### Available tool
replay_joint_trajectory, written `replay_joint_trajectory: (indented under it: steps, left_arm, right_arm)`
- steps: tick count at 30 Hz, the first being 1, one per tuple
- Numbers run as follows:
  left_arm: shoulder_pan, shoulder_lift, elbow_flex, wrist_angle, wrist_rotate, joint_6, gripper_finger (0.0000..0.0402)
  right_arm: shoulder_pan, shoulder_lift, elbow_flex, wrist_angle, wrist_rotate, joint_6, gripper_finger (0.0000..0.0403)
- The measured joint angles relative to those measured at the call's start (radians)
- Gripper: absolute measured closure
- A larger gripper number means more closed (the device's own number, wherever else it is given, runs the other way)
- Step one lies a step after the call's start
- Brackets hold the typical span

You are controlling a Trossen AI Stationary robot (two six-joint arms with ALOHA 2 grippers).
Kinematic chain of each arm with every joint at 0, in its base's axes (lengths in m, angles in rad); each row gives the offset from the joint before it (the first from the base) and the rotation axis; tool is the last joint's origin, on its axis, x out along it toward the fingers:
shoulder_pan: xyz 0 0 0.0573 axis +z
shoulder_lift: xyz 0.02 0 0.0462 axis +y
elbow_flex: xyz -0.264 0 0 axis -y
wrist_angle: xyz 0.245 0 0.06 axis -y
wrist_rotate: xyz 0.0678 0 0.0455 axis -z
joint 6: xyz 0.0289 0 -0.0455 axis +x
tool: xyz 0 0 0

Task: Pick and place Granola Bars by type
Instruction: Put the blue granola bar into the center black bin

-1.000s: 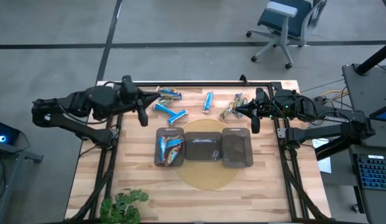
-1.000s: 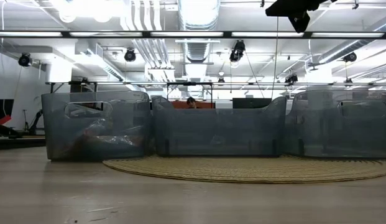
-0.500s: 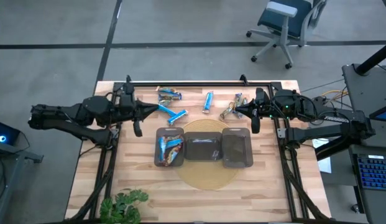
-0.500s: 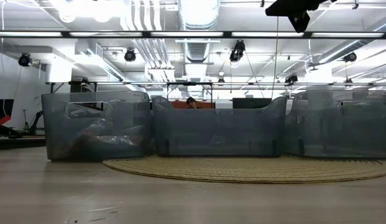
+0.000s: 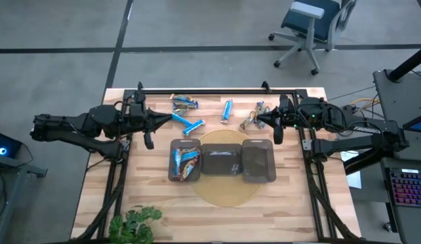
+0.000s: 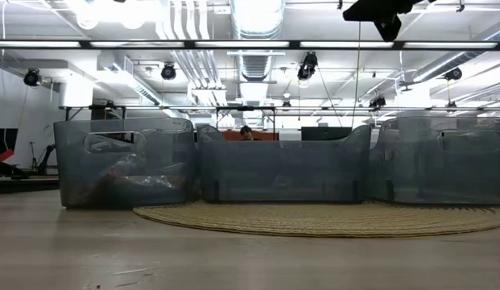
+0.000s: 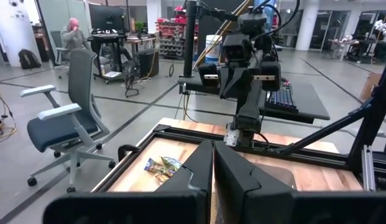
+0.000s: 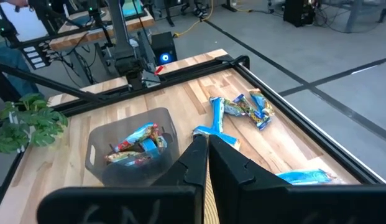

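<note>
Several granola bars lie loose along the table's far side: blue ones [image 5: 179, 117] [image 5: 193, 126] [image 5: 227, 110] and mixed-colour ones [image 5: 185, 103] [image 5: 254, 116]. More bars lie in the left tray [image 5: 175, 173], also seen in the right wrist view [image 8: 133, 146]. The middle tray [image 5: 222, 160] and right tray [image 5: 258, 160] stand beside it. My left gripper [image 5: 168, 116] [image 7: 212, 174] hovers shut at the left, pointing level toward the loose blue bars. My right gripper [image 5: 259, 119] [image 8: 207, 155] hovers shut at the right, next to the mixed-colour bars. Neither holds anything.
The three trays stand in a row on a round woven mat [image 5: 227, 193] in the table's middle. A black frame rail [image 5: 217, 90] runs along the far edge. A plant [image 5: 132, 224] sits at the near left corner. An office chair [image 5: 312, 27] stands beyond the table.
My left gripper has sunk and moved a little toward the table's near edge, tipping to level; it has stayed shut. The bars and trays have not moved.
</note>
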Motion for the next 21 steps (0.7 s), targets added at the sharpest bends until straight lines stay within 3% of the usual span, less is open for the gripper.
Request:
replay_joint_trajectory:
  steps: [6, 10, 21]
  left_arm:
    - [0.0, 0.0, 0.0, 0.0, 0.0, 0.005, 0.0401]
    - [0.0, 0.0, 0.0, -0.001, 0.0, 0.005, 0.0401]
    - [0.0, -0.004, 0.001, -0.022, -0.001, 0.004, 0.0401]
  right_arm:
    - [0.0, 0.0, 0.002, 0.054, 0.009, 0.007, 0.0394]
    - [-0.009, 0.0, 0.038, 0.056, 0.075, 0.057, 0.0394]
    - [-0.144, 0.052, 0.267, -0.095, 0.079, 0.082, 0.0394]
